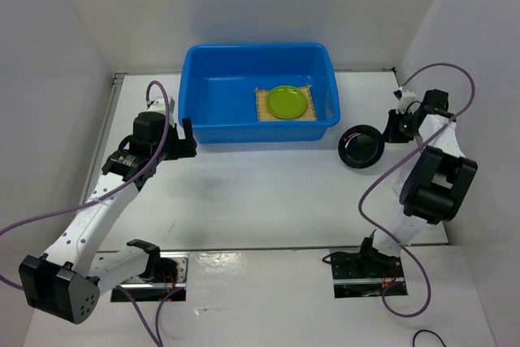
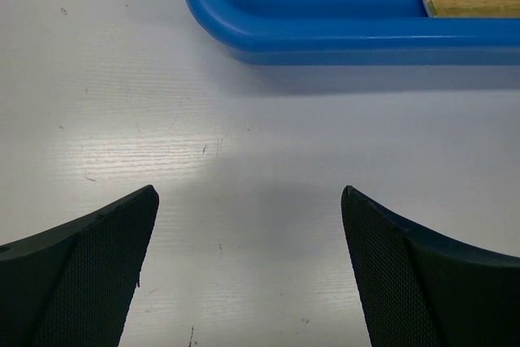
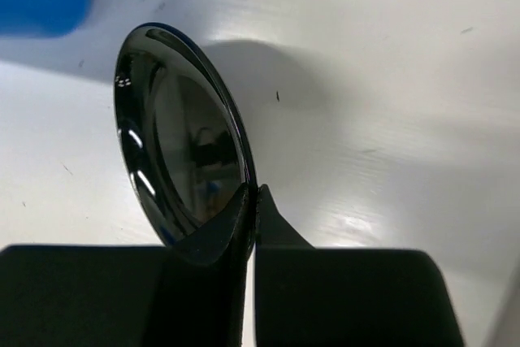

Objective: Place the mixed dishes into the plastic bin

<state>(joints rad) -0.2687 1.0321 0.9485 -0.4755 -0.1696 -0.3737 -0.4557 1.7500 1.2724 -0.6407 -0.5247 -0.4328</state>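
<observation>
Dish [image 3: 179, 144] rim behind right tool [image 3: 250, 205]

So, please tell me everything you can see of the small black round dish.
The small black round dish is glossy and shallow, perhaps plastic, and mirrors the lights. The right gripper is shut on its rim, one finger on each face. It is tilted steeply and casts a shadow on the white table. It is outside the large blue plastic bin, by its near right corner.
</observation>
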